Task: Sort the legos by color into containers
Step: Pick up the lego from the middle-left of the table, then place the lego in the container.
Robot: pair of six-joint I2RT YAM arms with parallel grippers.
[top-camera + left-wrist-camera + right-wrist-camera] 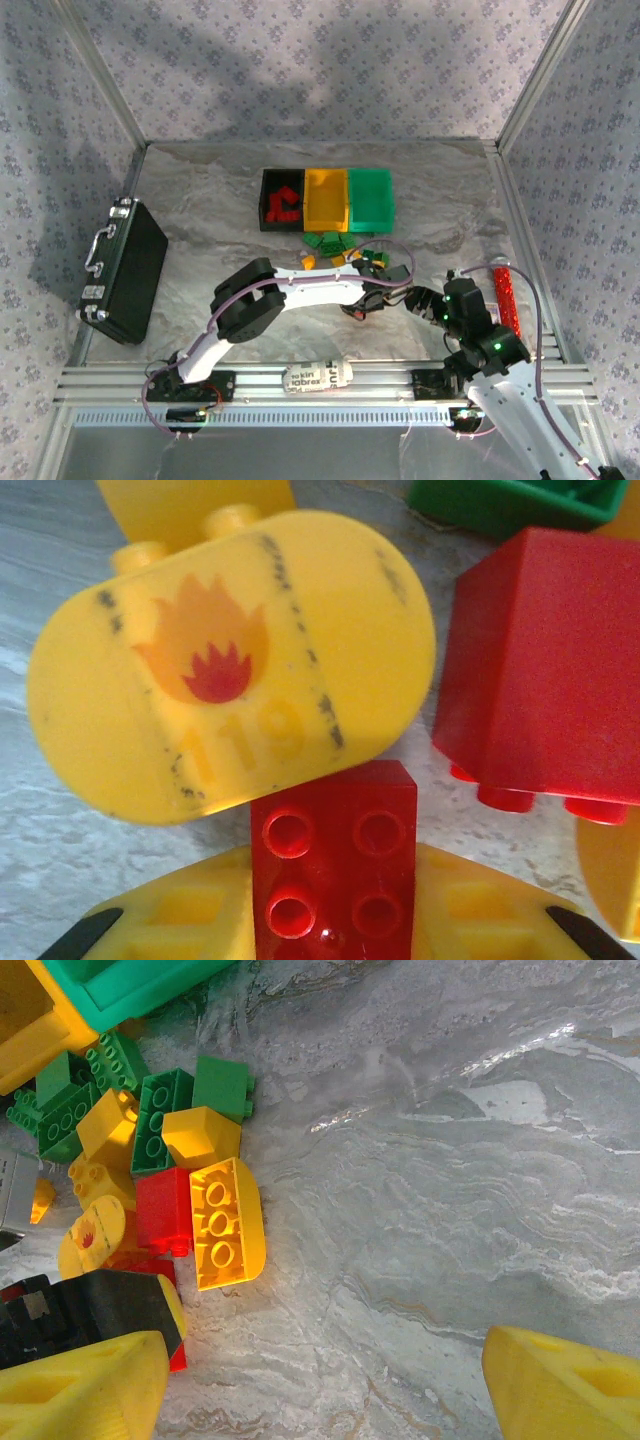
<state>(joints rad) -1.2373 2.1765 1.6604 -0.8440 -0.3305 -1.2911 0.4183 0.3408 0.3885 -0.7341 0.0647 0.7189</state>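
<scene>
**Left wrist view:** the left gripper (335, 915) is closed on a red brick (335, 830), studs toward the camera, one yellow finger flush on each flank. The brick sits at the near edge of the loose legos (345, 248), on the table (200, 200) just in front of the containers (347, 200).

**Right wrist view:** the right gripper (320, 1390) hangs open above bare marble beside the pile, nothing between its fingers.

**Top view:** the black bin (275, 180) already holds red pieces, so it is the likely destination; the orange-yellow bin (326, 195) and the green bin (370, 195) stand to its right.

**Hazards:**
- The round yellow piece (235, 660) with a flame mark touches the far edge of the held brick, and a second red brick (545, 670) stands just beside it; a lift that is not straight up could drag or tip either one.
- Only the near part of the brick appears seated between the fingers; so shallow a hold could let it pivot or slip in transit, falling short of the bin or into the wrong one.
- The two arms are near each other — a wide swing risks contact.
</scene>
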